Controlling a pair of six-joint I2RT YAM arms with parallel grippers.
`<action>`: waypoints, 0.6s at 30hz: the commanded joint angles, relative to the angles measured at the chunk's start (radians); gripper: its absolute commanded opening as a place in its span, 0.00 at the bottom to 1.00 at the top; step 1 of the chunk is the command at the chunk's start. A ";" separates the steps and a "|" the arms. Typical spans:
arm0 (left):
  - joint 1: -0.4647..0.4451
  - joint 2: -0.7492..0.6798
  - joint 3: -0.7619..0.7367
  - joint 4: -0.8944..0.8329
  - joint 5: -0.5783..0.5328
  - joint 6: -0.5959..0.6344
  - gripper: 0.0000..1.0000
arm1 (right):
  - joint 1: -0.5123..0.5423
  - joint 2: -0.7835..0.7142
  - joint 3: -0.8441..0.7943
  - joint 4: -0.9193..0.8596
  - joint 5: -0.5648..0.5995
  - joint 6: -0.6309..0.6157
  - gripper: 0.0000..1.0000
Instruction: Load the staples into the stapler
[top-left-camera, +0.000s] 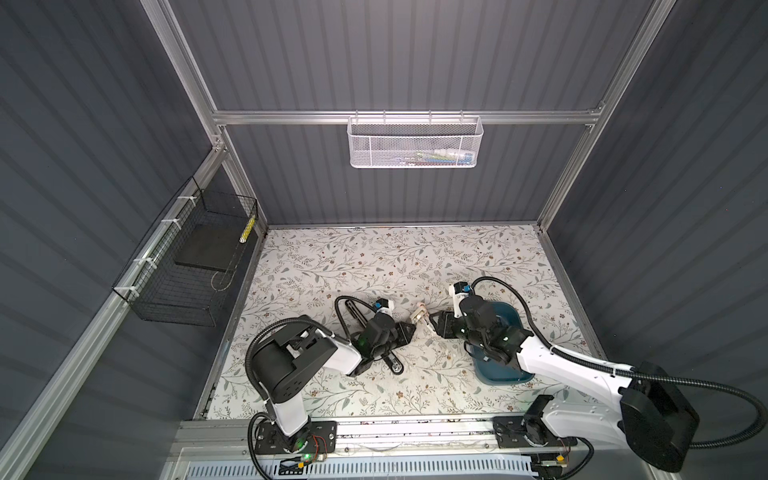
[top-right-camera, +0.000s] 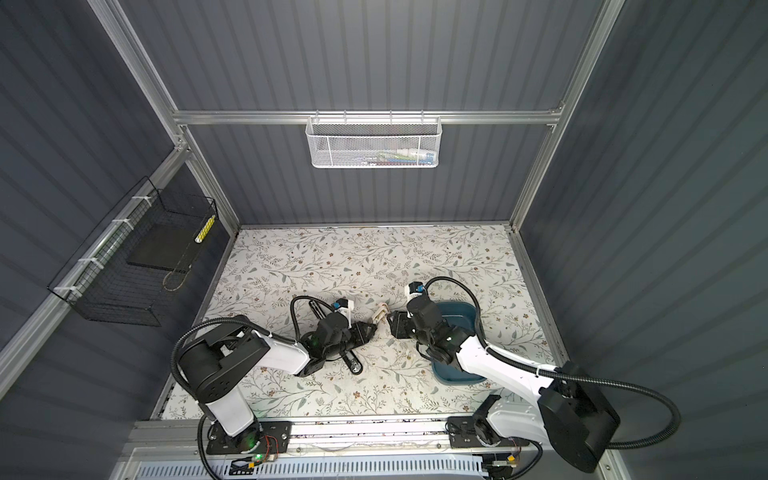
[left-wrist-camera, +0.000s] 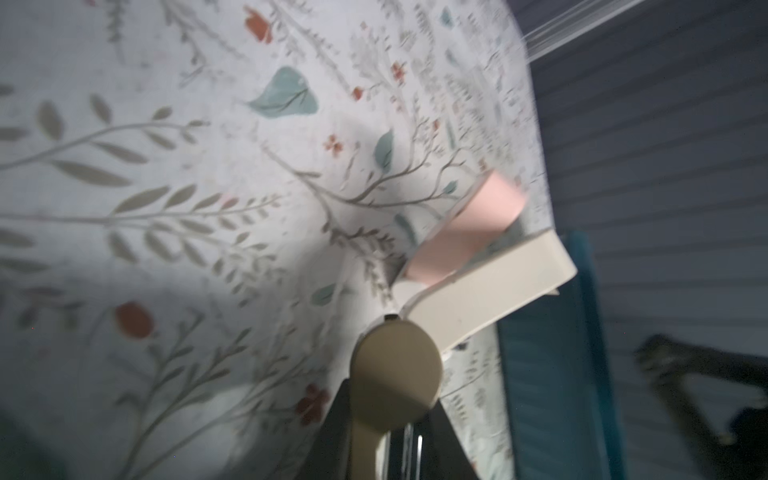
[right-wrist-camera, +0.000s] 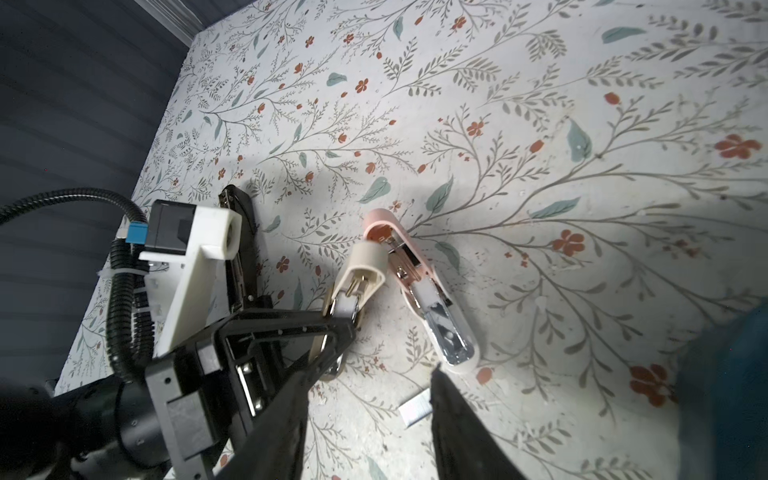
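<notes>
Left gripper clamps the opened stapler (by its cream half). Right gripper gapes beside the staples, six o'clock of it.

My remote view of the work cell: dark grey ribbed walls close it on three sides, framed in aluminium rails; a white mesh basket hangs from the rear rail, its small contents too indistinct to name; a black wire basket is tied to the left-hand rail with white straps, a dark slab lying inside; the counter wears a pale cover printed with leaves and small red flowers, bright against the dim walls.
</notes>
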 joint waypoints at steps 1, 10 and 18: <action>-0.003 0.117 -0.076 0.172 0.006 -0.147 0.23 | 0.014 0.030 0.050 0.018 -0.023 0.024 0.51; -0.011 -0.046 -0.019 -0.150 -0.058 -0.078 0.30 | 0.023 0.056 0.072 0.027 0.006 0.039 0.56; -0.011 -0.214 0.077 -0.440 -0.087 0.019 0.31 | 0.025 -0.012 0.085 0.013 0.012 0.023 0.59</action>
